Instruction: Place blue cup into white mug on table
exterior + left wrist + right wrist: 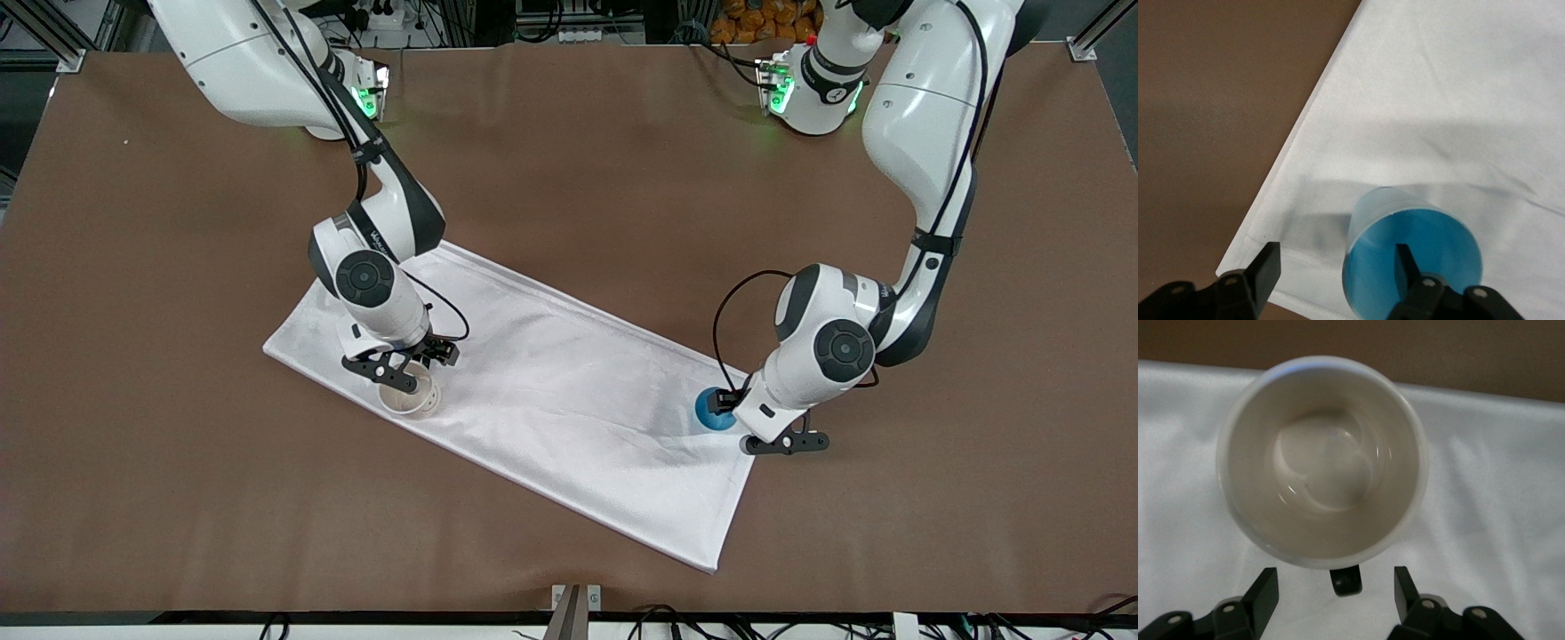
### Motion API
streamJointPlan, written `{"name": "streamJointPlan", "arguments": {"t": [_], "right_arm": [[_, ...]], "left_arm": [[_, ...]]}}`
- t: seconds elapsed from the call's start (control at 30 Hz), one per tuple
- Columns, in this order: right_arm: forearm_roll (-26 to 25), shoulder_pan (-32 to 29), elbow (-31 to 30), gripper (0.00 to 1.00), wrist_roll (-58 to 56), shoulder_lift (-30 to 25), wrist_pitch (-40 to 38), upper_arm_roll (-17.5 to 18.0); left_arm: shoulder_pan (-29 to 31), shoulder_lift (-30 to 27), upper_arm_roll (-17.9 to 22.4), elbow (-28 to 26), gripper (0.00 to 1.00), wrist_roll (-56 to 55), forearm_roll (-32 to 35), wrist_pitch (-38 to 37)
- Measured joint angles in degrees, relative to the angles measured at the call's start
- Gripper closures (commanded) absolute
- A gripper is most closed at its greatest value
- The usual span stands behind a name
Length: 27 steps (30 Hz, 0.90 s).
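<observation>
The blue cup (711, 411) stands on the white cloth near the cloth's corner toward the left arm's end. My left gripper (729, 404) is open and low at it. In the left wrist view the cup (1431, 257) shows its open mouth; one finger (1404, 261) is over the cup's inside, the other finger (1267, 264) is outside over the cloth, so the jaws straddle the cup's wall. The white mug (411, 400) stands upright on the cloth toward the right arm's end. My right gripper (402, 372) is open just above it. In the right wrist view the mug (1321, 460) is empty, and its dark handle (1346, 580) lies between the open fingers.
The white cloth (551, 382) lies slantwise across the middle of the brown table (178, 267). The mug and the cup stand near the cloth's two ends, far apart. The cloth's hem and the bare table (1218, 133) show beside the cup.
</observation>
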Motion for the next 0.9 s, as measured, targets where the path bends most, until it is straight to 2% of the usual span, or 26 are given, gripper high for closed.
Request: {"name": "streamJointPlan", "arguments": {"t": [0.3,0.7,0.9], "right_arm": [[0.0,-0.1,0.0,1.0,0.0,0.0,1.1,-0.7],[0.0,0.2,2.3,1.0,0.8,0.0,1.0,-0.5],[0.0,1.0,6.4,1.0,1.3,-0.2,-3.9,0.1]], "left_arm": [[-1.5,0.9,0.1,0.0,1.0,-7.2,0.0,1.8],[-1.2,0.6,0.8,1.0,1.0,-6.1,0.0,1.3],[-0.2,-0.5,0.8,1.4,1.0,-3.1,0.0,-2.7]]}}
